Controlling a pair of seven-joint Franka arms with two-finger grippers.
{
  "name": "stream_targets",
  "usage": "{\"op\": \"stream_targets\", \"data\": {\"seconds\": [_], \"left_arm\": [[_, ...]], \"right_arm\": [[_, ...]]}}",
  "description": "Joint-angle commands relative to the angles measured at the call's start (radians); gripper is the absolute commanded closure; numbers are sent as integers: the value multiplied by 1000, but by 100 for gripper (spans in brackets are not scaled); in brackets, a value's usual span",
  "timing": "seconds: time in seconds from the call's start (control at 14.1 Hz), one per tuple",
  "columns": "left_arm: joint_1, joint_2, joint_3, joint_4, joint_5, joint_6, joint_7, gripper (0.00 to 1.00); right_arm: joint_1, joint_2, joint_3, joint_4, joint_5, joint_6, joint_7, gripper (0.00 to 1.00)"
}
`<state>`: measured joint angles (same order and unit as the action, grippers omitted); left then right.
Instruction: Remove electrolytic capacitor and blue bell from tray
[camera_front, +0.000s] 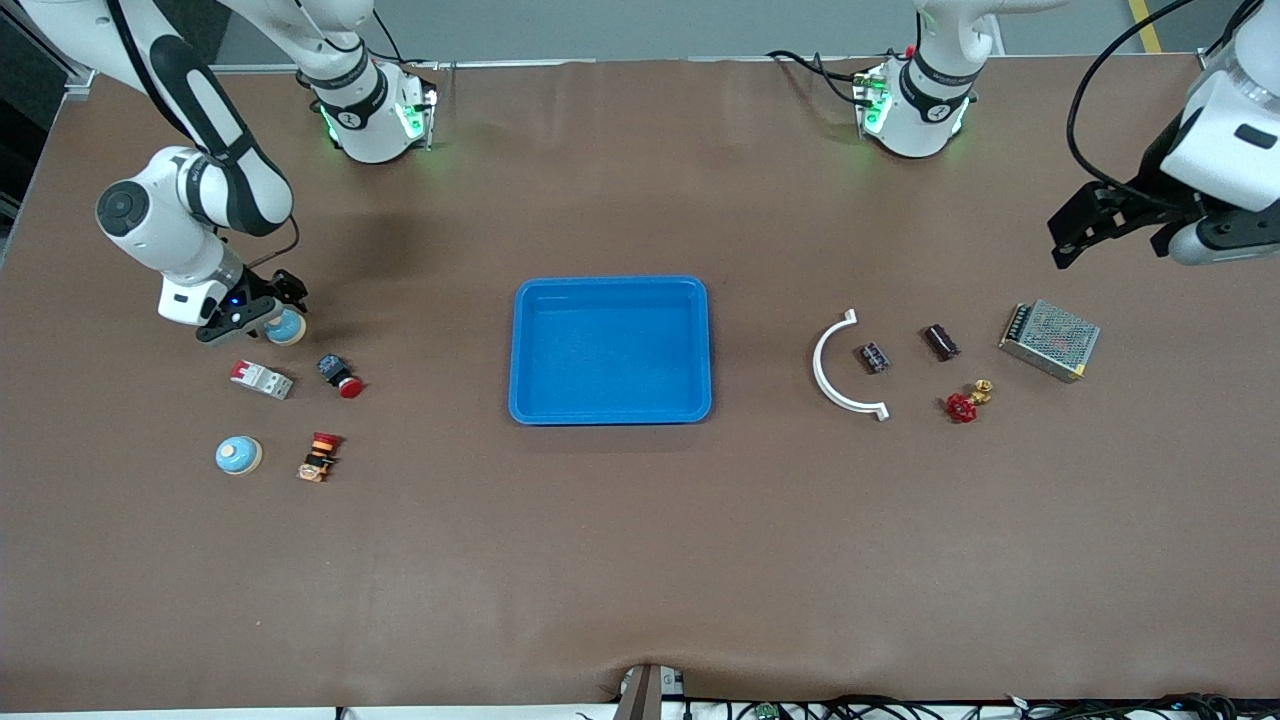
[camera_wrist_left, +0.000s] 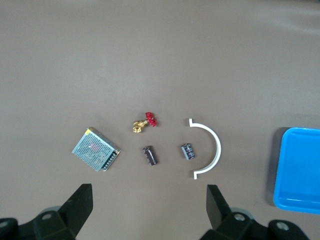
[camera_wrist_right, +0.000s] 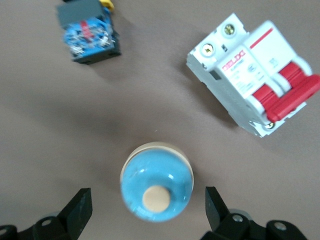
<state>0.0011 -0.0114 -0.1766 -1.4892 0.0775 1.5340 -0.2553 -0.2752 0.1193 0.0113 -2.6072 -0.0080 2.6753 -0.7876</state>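
Currently, front view: the blue tray sits empty mid-table; the right gripper hangs low over a blue bell at the right arm's end, while the left gripper waits aloft. Left wrist view: fingers spread, two electrolytic capacitors on the table below. Right wrist view: fingers spread, straddling the bell without contact; lift straight up, avoiding the circuit breaker.

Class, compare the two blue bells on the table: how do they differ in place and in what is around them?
The bell under the right gripper sits between that gripper's open fingers; the other bell stands free with no gripper near it. The first bell lies farther from the front camera, next to the white and red breaker; the second lies nearer, beside the orange push button. Both are blue domes with a cream button, upright, outside the tray.
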Motion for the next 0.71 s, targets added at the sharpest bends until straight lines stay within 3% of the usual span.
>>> {"op": "stream_targets", "data": {"seconds": [0.0,0.21,0.43,0.64], "left_arm": [[-36,-44,52,-32,-21,-17,40,0],[-79,-68,100,-57,-21,-18,68,0],[-69,-73,98,-57,-21,-26,68,0],[-67,-77,97,-77,-21,-29,68,0]], "right_arm": [[55,-157,16,135,-6,-373,83,0],[155,-127,16,443,-6,-664,227,0],[229,17,16,710,-6,-778,382,0],[238,147,16,928,8,-837,433,0]]}}
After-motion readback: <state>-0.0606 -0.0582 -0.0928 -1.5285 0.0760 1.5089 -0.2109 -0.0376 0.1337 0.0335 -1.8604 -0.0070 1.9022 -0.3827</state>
